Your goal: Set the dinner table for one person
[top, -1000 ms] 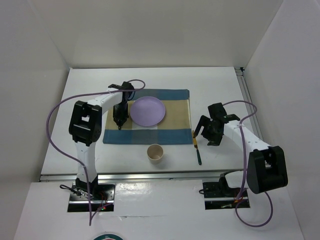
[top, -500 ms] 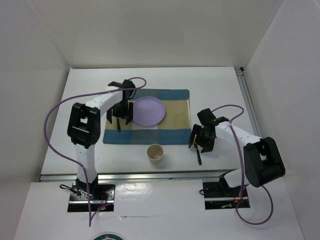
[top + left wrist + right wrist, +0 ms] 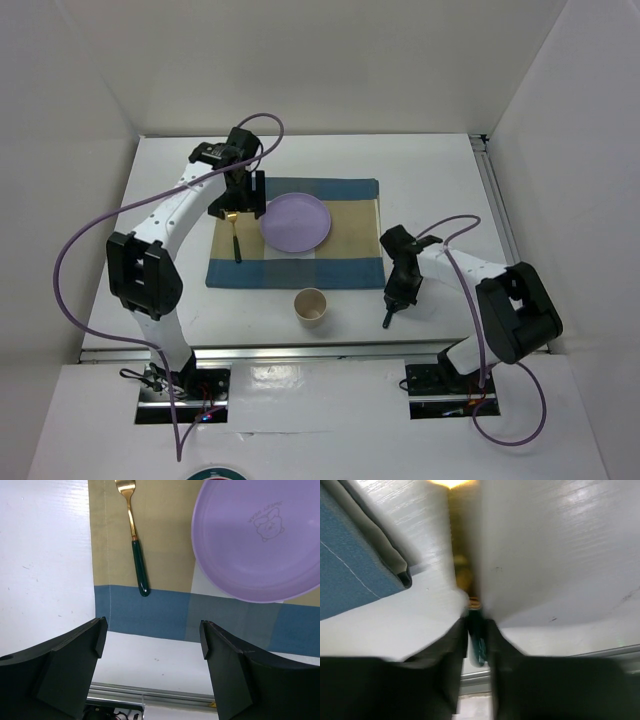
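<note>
— So, where is the dinner table, and what lies on it?

— It is the large white top that fills the middle of the top view. A blue-and-tan checked placemat lies flat at its centre, and a purple plate sits on the placemat.

— And the smaller things?

— A pale cup stands upright on the bare table at 6 o'clock from the plate, just beside the placemat edge. A fork with a green handle lies on the placemat at 9 o'clock from the plate, not touching it.

— The arms?

— The left gripper hangs above the fork, jaws wide apart, holding nothing. The right gripper, at 4 o'clock from the plate, is pinched on a green-handled utensil. The gold end is too blurred to tell its kind.
</note>
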### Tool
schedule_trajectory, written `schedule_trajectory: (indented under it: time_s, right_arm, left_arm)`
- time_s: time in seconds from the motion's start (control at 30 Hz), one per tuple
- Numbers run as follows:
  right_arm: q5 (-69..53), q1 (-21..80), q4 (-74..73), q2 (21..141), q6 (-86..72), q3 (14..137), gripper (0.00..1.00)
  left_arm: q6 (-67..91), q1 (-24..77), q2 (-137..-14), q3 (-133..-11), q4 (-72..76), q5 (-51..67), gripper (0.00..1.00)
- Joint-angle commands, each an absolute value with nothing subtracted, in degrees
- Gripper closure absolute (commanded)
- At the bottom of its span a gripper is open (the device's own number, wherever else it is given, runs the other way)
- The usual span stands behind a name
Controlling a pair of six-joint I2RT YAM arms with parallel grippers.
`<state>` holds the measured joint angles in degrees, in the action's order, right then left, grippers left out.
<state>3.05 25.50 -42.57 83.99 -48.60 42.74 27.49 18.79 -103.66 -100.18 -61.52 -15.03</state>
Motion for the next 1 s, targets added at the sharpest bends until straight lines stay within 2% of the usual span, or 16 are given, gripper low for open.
schedule_trajectory:
  time_s: [0.0, 0.1, 0.2, 0.3, 0.43, 0.5, 0.67, 0.73, 0.77, 0.83, 0.97]
  right_arm:
    - [6.8, 26.3, -42.5, 83.2, -52.8, 41.7, 0.84]
    - [10.1, 26.3, -46.6, 81.0, -55.2, 43.1, 1.00]
    - [15.5, 28.6, -50.3, 78.2, -55.7, 48.4, 1.00]
    - [16.4, 29.2, -48.1, 78.8, -48.5, 56.1, 1.00]
    - [11.2, 29.2, -40.4, 86.4, -38.4, 66.0, 1.00]
    - [10.5, 29.2, -38.9, 94.3, -35.7, 73.0, 1.00]
    - [8.6, 29.2, -38.3, 111.1, -33.8, 85.0, 1.00]
    - [8.0, 29.2, -38.3, 114.2, -33.7, 88.9, 1.00]
    - [8.0, 29.2, -38.9, 116.3, -33.7, 89.8, 0.98]
    - [8.0, 29.2, -39.5, 117.7, -34.4, 91.8, 0.87]
    - [8.0, 29.2, -40.3, 113.8, -34.4, 91.8, 0.48]
  left_arm:
    - [28.7, 18.6, -102.6, -101.2, -63.1, -14.1, 0.07]
    - [28.7, 18.6, -102.6, -101.2, -63.1, -14.1, 0.07]
    - [28.7, 18.6, -102.0, -100.1, -62.6, -14.7, 0.07]
    - [31.4, 18.6, -100.8, -100.1, -63.3, -18.7, 0.07]
    - [32.6, 18.6, -96.1, -99.6, -63.9, -21.0, 0.03]
    - [32.6, 18.6, -93.4, -99.1, -63.9, -21.5, 0.01]
    - [32.6, 18.6, -91.1, -97.1, -63.3, -21.5, 0.00]
    - [32.6, 18.6, -90.5, -96.6, -63.8, -21.5, 0.00]
    - [32.6, 18.6, -90.0, -96.6, -63.8, -21.5, 0.00]
    - [32.6, 18.6, -90.0, -95.5, -63.8, -20.9, 0.00]
    - [32.6, 18.1, -89.4, -95.5, -63.8, -20.9, 0.00]
